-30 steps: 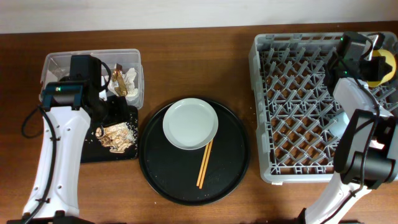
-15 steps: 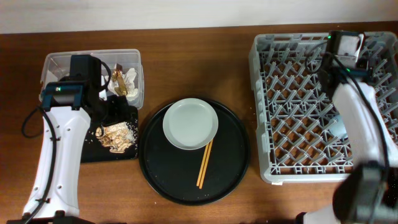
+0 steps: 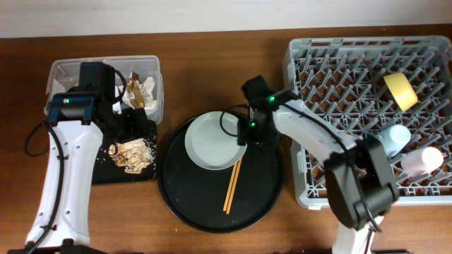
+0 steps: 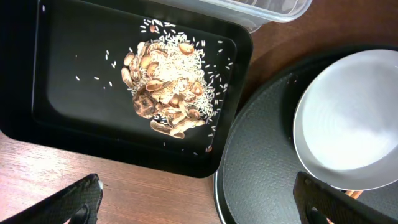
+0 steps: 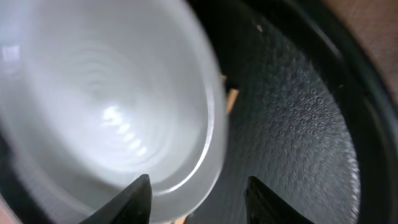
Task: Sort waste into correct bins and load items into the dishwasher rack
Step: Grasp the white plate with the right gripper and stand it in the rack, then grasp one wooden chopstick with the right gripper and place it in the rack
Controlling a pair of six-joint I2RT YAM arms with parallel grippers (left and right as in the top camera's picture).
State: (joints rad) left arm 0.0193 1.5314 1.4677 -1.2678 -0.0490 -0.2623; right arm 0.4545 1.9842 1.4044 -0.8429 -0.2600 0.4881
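Nearest, the chopsticks (image 3: 232, 185) lie on the round black tray (image 3: 183, 197), their far ends reaching the plate (image 3: 212, 141). The right gripper (image 5: 200, 198) hangs at the plate's right edge, fingers apart with the rim between them, gripping nothing. To the left, the food scraps (image 3: 133, 154) are heaped in the shallow black tray (image 4: 68, 93). The left gripper (image 4: 202, 202) hovers there, spread wide and empty. Beyond it, the tissue (image 3: 147, 88) and wrapper (image 3: 135, 95) lie in the clear tub (image 3: 63, 70). On the right, the rack (image 3: 339, 106) holds the pink cup (image 3: 421, 161), the blue cup (image 3: 393, 137) and, farthest, the yellow bowl (image 3: 400, 90).
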